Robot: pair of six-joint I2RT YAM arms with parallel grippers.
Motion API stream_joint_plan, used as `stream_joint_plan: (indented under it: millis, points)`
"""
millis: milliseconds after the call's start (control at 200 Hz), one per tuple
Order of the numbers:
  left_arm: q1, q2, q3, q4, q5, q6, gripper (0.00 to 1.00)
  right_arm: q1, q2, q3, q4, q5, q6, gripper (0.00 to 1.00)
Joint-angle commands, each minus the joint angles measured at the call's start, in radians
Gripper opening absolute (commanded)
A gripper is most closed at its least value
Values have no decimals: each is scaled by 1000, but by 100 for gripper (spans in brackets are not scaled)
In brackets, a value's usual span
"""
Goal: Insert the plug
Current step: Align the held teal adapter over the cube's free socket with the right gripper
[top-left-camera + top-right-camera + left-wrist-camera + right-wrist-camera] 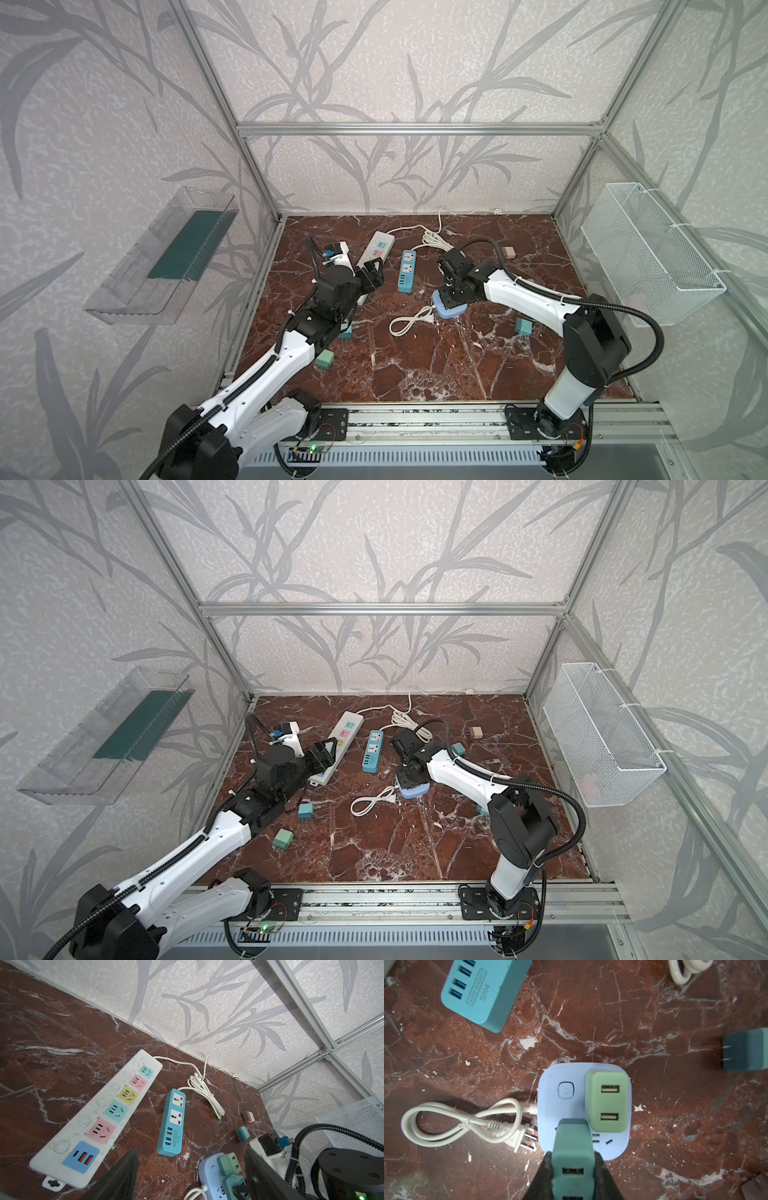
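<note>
Marble tabletop (436, 361) | pinching teal plug (572, 1140) in right gripper (573, 1154), holding it over blue socket block (564, 1076) beside green plug (607, 1101) | hovering left gripper (372, 274), fingers (116, 1176) spread, above white strip (68, 1126)

We see a cell walled in pale wallpaper (415, 62) printed with grey leaf sprays and braced by an aluminium frame (415, 129). The counter (436, 365) is red-brown marble veined white. A clear plastic shelf (124, 299) hangs on the left wall, a white wire basket (648, 257) on the right. The light is even.
</note>
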Motion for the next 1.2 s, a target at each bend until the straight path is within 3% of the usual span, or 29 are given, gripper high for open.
stream_joint_plan:
  millis: [0, 560, 1195]
  points:
    - [6, -11, -3, -4, 3, -4, 81, -1, -40, -6, -43, -17, -10, 7]
    - [7, -7, -11, 16, 23, -15, 80, -2, -35, -23, -17, 45, -45, 5]
    - [8, -3, -15, 20, 22, -17, 81, -3, -22, -78, 19, -39, 12, 5]
